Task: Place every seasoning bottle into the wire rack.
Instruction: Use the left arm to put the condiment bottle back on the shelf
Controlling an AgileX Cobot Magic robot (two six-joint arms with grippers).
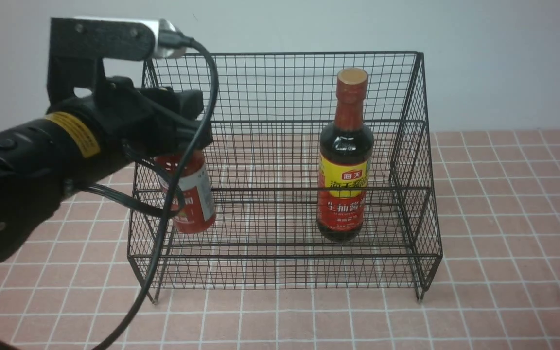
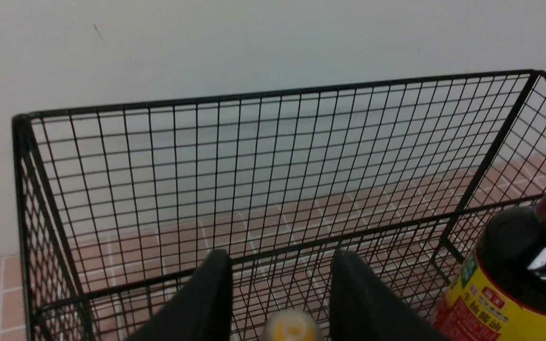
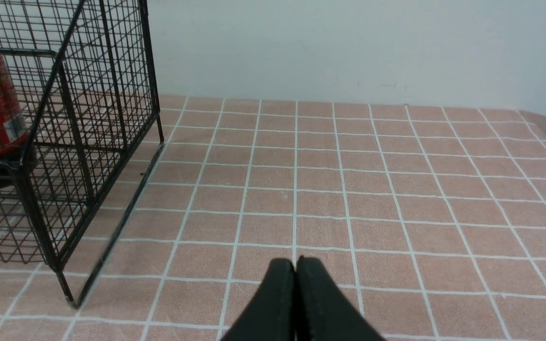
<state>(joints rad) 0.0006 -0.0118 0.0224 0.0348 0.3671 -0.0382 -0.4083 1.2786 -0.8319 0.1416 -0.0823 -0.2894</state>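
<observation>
The tiled surface (image 1: pixel 503 218) carries one wire rack (image 1: pixel 309 52), a stiff mesh frame on short legs. It looks light enough to skid if a bottle knocks its front rail.

Taking the rack's floor as a clock face in the front view, the soy-sauce bottle (image 1: pixel 345 170) stands upright at about 3 o'clock, already on the lower shelf. It looks like glass and full, so heavy, smooth and breakable. The waist at the label would be the safest hold, since the neck is thin and wrapped.

The red sauce bottle (image 1: pixel 195 199) is at about 9 o'clock, inside the rack near the side wall. It is tilted, and its base hangs well above the shelf wire. It is probably soft plastic and light, so a hard squeeze would dent it or push sauce out. The shoulder below the yellow cap (image 2: pixel 292 329) is the stiffest place to grip.

The left tool (image 2: pixel 280 255) is clamped on this bottle from the side, half open, with the cap showing between the fingers. The right tool (image 3: pixel 295 265) is pressed together, empty, above bare surface off the rack's 3 o'clock side.
</observation>
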